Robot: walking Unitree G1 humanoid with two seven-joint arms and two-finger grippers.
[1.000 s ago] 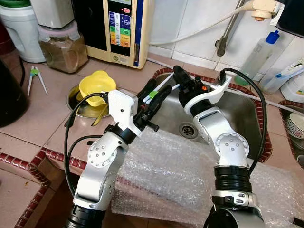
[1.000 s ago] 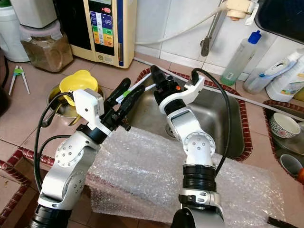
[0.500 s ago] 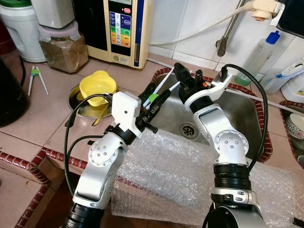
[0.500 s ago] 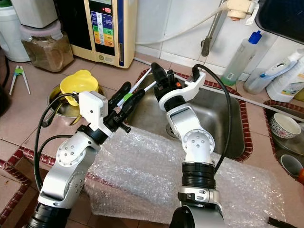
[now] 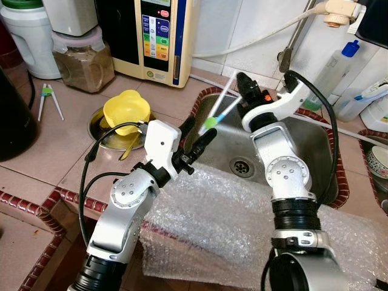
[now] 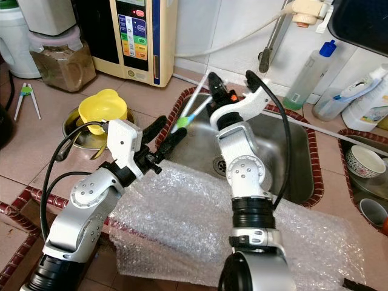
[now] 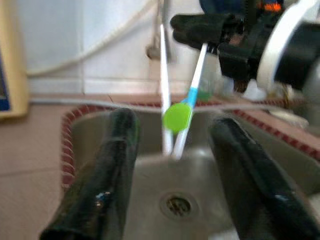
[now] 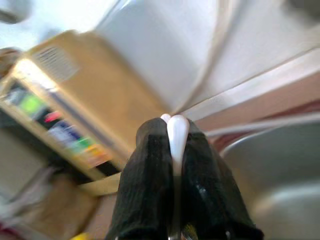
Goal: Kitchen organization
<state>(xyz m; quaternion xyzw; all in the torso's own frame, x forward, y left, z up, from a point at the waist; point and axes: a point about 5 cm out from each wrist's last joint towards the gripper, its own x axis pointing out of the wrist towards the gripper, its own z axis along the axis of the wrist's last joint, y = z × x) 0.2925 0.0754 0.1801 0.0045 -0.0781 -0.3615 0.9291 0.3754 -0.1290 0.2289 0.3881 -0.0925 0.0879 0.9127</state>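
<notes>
Left eye view: right gripper [image 5: 244,85] pinches white plastic training chopsticks with green hinge [image 5: 211,122] over steel sink [image 5: 315,151], twelve o'clock; left gripper [image 5: 195,133] spread, empty. Light, stiff, slippery — grip near hinge.

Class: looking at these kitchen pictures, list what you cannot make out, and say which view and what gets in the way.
1. Chopsticks, right wrist view: the right tool covers all but their white tips.
2. Metal bowl, eye views: the yellow bowl covers its contents.
3. Bowl, left eye view: cut off by the frame edge.
4. Sink drain, left wrist view: blurred.
</notes>
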